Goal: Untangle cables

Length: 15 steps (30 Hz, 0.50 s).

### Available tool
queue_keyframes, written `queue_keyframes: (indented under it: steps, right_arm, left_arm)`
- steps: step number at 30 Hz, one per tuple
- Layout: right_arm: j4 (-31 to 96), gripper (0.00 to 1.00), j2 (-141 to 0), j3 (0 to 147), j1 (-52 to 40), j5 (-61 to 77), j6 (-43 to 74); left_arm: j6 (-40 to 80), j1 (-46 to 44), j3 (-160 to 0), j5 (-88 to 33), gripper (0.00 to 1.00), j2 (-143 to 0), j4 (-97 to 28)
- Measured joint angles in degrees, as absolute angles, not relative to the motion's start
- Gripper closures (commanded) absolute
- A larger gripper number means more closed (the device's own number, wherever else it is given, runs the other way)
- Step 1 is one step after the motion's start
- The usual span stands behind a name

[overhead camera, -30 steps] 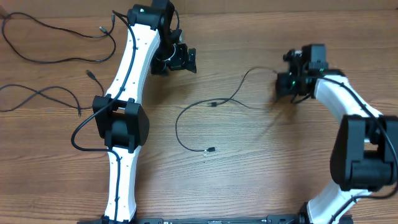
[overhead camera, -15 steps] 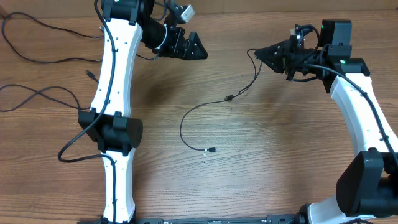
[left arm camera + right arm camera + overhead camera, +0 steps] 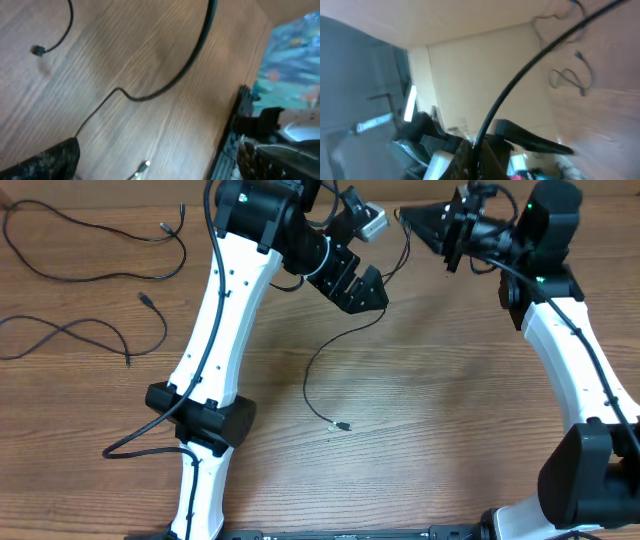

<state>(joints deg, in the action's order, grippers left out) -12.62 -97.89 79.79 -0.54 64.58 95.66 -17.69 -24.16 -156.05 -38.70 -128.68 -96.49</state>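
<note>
A thin black cable [image 3: 307, 380] hangs from my right gripper [image 3: 437, 227] and trails down to the table, ending in a small plug [image 3: 343, 426]. My right gripper is raised at the back, shut on the cable [image 3: 520, 80] between its fingers [image 3: 477, 150]. My left gripper [image 3: 362, 286] is open, held above the table beside the hanging cable. In the left wrist view the cable [image 3: 150, 95] curves over the wood in front of the spread fingers [image 3: 150, 165], and a small metal plug tip [image 3: 143, 167] shows between them.
Two more black cables lie on the table at the left, one at the back [image 3: 90, 240] and one further forward [image 3: 70, 335]. The left arm's white links [image 3: 225, 310] span the left centre of the table.
My right gripper has lifted the cable up and toward the back, so most of it is off the table. My left arm has swung right, toward the hanging cable.
</note>
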Motion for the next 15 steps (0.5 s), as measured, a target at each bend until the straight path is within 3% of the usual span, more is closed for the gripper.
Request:
queue_keyframes:
  steps: [10, 15]
  right_arm:
    - [-23.0, 0.96, -97.9, 79.8, -0.5, 63.5, 115.3]
    - [-26.7, 0.96, -97.9, 79.8, -0.8, 63.4, 115.9]
  left_arm:
    - [-19.7, -24.7, -156.0, -37.6, 0.0, -128.7, -88.6]
    - [-19.7, -25.2, -156.0, -37.9, 0.04, -128.7, -86.4]
